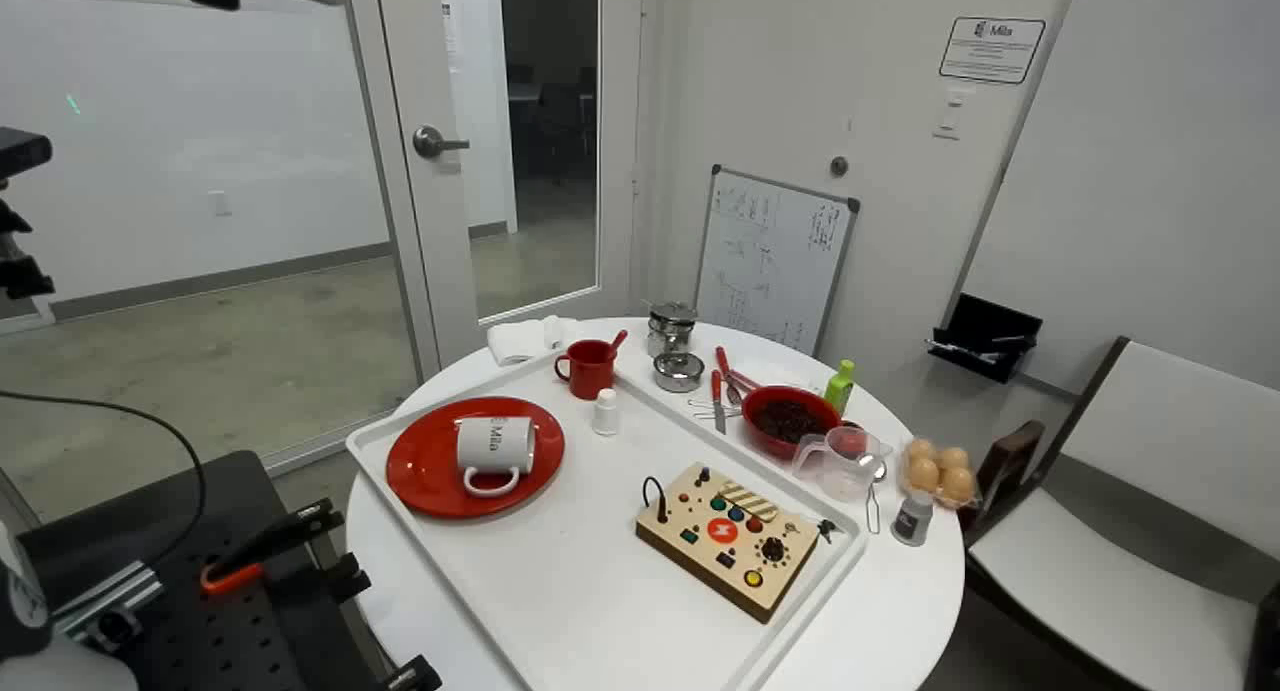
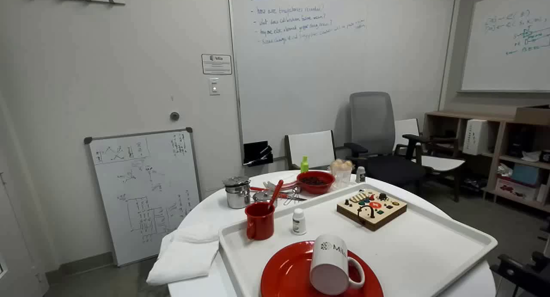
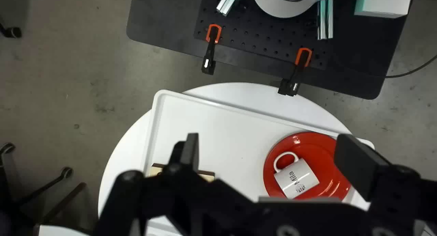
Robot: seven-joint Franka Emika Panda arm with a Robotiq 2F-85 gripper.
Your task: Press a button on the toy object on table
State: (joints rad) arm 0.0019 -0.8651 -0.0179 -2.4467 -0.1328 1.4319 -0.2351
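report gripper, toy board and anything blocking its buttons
Gripper open, empty, held high off the tray. Toy board on the tray, buttons facing up, nothing lying on them. White mug and red plate sit apart from the board.

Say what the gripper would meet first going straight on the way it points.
The gripper points down, so likely the white tray first, perhaps the red plate; the wrist view leaves depth unclear.

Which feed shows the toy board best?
An exterior view: the toy board shows its controls spread out, unblocked. A flatter angle bunches them in an exterior view. In the wrist view, the gripper leaves only slivers of the board showing.
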